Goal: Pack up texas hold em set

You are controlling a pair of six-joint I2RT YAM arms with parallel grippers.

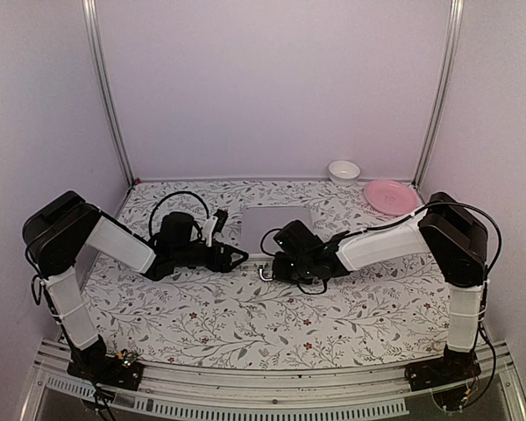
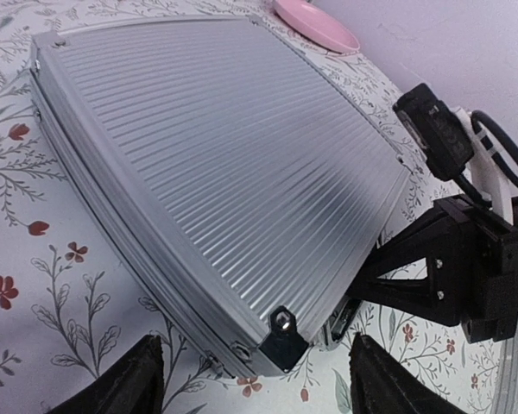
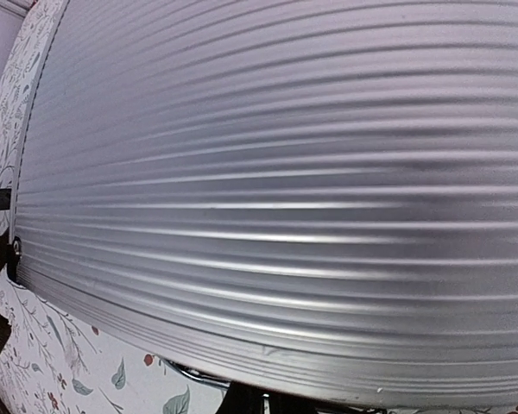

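The silver ribbed case (image 1: 276, 226) lies closed and flat at the middle of the table, and it fills the right wrist view (image 3: 276, 172). My left gripper (image 1: 237, 257) stands open just off the case's front left corner (image 2: 285, 332), with one black finger on each side and nothing between them (image 2: 255, 371). My right gripper (image 1: 279, 261) is at the middle of the case's front edge, shut on the thin metal handle (image 1: 265, 274), which runs in between its fingertips (image 3: 268, 404). Chips, dice and cards are out of view.
A pink plate (image 1: 390, 196) sits at the back right, and a white bowl (image 1: 344, 171) stands to the left of it against the back wall. The floral tablecloth (image 1: 245, 324) covers the table. Purple walls close in the sides and back.
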